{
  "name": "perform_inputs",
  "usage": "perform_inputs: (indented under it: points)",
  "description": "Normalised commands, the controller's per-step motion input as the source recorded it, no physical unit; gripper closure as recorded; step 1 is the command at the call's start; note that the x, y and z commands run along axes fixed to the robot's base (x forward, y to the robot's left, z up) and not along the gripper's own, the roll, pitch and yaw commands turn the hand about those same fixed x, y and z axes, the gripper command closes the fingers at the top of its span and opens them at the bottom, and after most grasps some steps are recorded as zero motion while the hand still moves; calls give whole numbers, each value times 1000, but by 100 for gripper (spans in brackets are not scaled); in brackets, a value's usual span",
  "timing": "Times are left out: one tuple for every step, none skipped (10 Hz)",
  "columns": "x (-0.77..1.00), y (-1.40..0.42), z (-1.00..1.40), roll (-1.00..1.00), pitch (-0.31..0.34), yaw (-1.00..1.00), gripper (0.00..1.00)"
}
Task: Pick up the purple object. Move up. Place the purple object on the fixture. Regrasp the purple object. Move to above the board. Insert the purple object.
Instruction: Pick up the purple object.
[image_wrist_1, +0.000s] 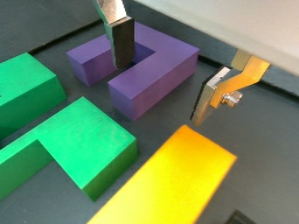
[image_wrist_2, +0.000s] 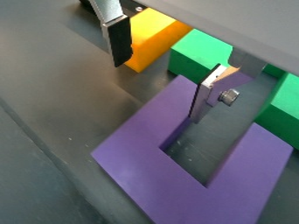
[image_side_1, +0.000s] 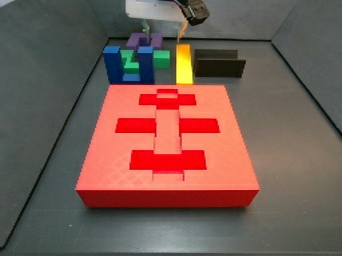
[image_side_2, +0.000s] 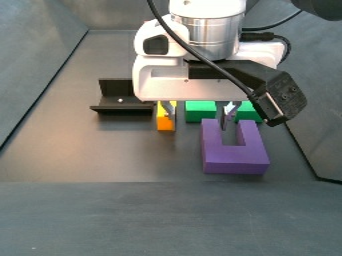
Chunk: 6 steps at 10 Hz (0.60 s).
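Observation:
The purple object (image_wrist_1: 146, 66) is a U-shaped block lying flat on the dark floor; it also shows in a wrist view (image_wrist_2: 198, 171) and in both side views (image_side_1: 140, 44) (image_side_2: 235, 150). My gripper (image_wrist_1: 162, 92) is low over it and open, astride one prong: one finger (image_wrist_1: 121, 44) stands in the U's slot, the other finger (image_wrist_1: 214, 96) outside the prong with a gap. The gripper also shows in a wrist view (image_wrist_2: 159, 93) and a side view (image_side_2: 197, 120). The black fixture (image_side_2: 120, 100) (image_side_1: 221, 66) stands apart. The red board (image_side_1: 167, 140) lies in front.
A green block (image_wrist_1: 65, 140) (image_wrist_2: 211, 57) and a yellow bar (image_wrist_1: 170, 188) (image_wrist_2: 152, 39) lie close beside the purple object. A blue U-shaped block (image_side_1: 112, 62) stands by the green block. Dark walls enclose the floor.

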Motion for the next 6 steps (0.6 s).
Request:
perform_inputs:
  points:
    - [-194,0,-23,-63,-27,-26,0]
    - [-171,-23,-69,-43,-27,-23,0]
    - [-157,-34,-126,-20,-23,-3,0]
    - [-149,-43,-169,-21,-34,0,0]
    - [-129,-46,-189,-29,-43,0,0]
    - [-129,-31,-217,-16,-43,0,0]
